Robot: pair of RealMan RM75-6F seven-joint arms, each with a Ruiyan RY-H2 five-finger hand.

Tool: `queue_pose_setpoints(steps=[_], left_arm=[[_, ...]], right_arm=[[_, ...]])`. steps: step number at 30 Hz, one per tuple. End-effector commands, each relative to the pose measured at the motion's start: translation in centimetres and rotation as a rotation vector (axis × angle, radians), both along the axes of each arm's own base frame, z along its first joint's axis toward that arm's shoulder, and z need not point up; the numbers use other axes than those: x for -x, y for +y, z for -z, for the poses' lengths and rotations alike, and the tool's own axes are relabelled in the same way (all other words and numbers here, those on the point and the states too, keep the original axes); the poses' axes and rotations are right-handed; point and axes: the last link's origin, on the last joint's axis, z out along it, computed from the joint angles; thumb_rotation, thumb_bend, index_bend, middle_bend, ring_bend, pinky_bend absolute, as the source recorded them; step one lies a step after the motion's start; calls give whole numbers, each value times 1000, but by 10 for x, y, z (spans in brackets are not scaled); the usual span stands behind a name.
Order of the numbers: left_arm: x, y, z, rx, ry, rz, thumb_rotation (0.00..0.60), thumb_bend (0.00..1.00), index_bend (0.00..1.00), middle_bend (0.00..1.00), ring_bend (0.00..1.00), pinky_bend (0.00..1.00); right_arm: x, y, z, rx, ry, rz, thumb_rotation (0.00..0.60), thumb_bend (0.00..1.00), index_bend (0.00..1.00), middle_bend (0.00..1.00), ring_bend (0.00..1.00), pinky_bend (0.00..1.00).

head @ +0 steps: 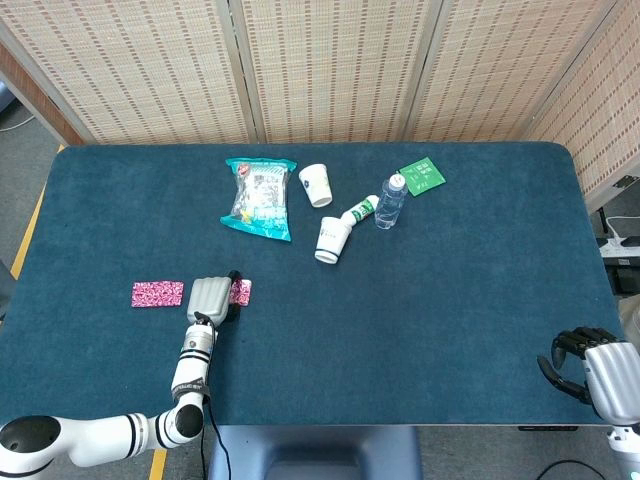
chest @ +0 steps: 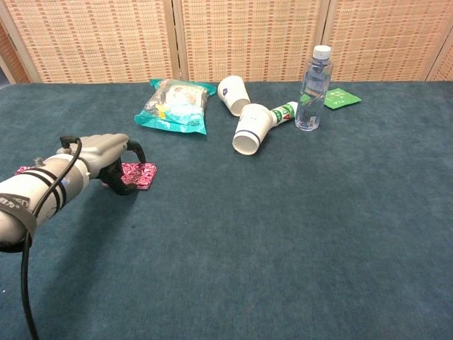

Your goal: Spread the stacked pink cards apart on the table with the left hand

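Overhead first, from the head view: the grey left hand (head: 211, 297) lies palm-down on the dark blue felt surface (head: 420, 300), covering the left part of a glittery pink card (head: 241, 291) whose right end pokes out beside it. A second glittery pink card (head: 158, 294) already lies alone, well apart to the left. To do this step well, I judge the hand should keep light downward pressure and drag sideways, so any card beneath slides instead of lifting or bunching. The black-fingered right hand (head: 590, 368) sits at the surface's near right corner with fingers curled in, holding nothing.

Lower down, the chest view shows the left hand (chest: 113, 156) with dark fingers (chest: 126, 178) bent down onto the pink card (chest: 139, 175), pressing it rather than grasping it. Whether more than one card remains stacked there cannot be told. The other card is barely visible behind the forearm.
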Motion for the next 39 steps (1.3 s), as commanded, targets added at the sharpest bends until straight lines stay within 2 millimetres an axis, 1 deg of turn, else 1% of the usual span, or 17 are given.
queue_pose_setpoints(steps=[1,6,10,16,18,21,25,29,34,39], left_arm=[[0,0,-1,-4,-5,2,600,385,369,1000,1000,1000],[0,-1,-2,-7,-5,10,600,385,414,1000,1000,1000],[0,-3,-6,-19,-2,26,600,385,431,1000,1000,1000],[3,-10,-18,-37,14,55,600,384,436,1000,1000,1000],[6,-15,-25,-43,26,69,600,385,436,1000,1000,1000],[15,-23,-36,-46,32,76,600,385,436,1000,1000,1000],[36,-39,-56,-58,48,75,600,386,436,1000,1000,1000],[58,-54,-71,-65,79,63,600,386,435,1000,1000,1000],[81,-70,-80,-71,81,30,600,386,432,1000,1000,1000],[95,-76,-82,-68,73,-3,600,386,432,1000,1000,1000]], right_arm=[[0,0,0,0,0,0,600,244,747,684,564,580],[0,0,0,1,-2,-1,600,245,747,683,563,580],[0,0,0,1,-1,-1,600,245,747,683,563,580],[0,0,0,3,-2,-1,600,245,747,683,563,579],[0,0,0,2,-1,0,600,244,747,683,563,580],[0,0,0,2,-1,0,600,245,747,683,564,580],[0,1,0,4,-3,-3,600,244,747,684,563,580],[0,1,0,2,0,-2,600,244,747,683,563,580],[-1,1,1,4,4,-3,600,245,747,683,563,579],[-1,1,3,1,10,1,600,245,747,683,563,580]])
